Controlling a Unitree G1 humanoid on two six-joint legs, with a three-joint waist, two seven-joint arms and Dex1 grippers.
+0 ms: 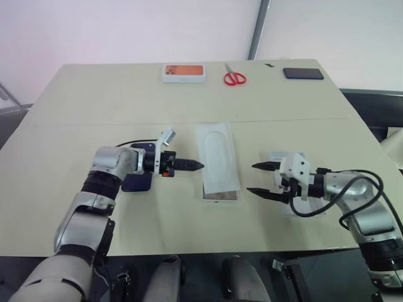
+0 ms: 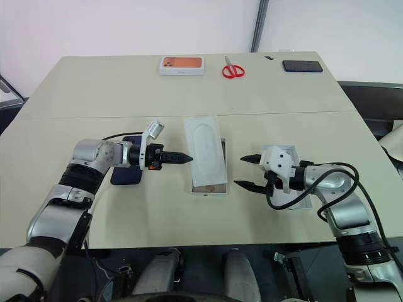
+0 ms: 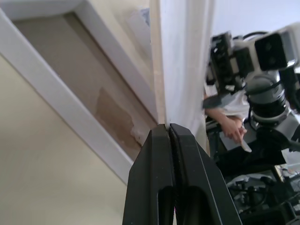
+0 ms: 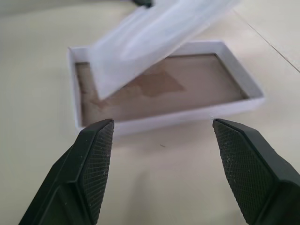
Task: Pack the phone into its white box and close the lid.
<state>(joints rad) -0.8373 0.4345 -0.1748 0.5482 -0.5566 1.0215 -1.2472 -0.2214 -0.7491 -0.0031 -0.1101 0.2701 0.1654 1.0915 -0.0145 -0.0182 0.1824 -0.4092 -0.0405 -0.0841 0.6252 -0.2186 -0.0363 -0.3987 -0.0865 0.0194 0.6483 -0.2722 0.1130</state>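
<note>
A flat white insert card (image 1: pixel 217 151) lies tilted over the white box (image 1: pixel 221 196), a shallow tray with a tan floor (image 4: pixel 187 89). My left gripper (image 1: pixel 200 165) is shut on the card's left edge and holds that side up off the tray. The dark blue phone (image 1: pixel 136 182) lies on the table under my left forearm, partly hidden. To the right of the tray, my right gripper (image 1: pixel 252 178) is open and holds nothing, pointing at the tray's long side. The white lid (image 1: pixel 277 155) lies beneath my right hand, mostly covered by it.
At the table's far edge stand a white box with an orange picture (image 1: pixel 184 73), red scissors (image 1: pixel 235 77) and a small dark flat rectangle (image 1: pixel 303 73). The table's right edge runs close behind my right arm.
</note>
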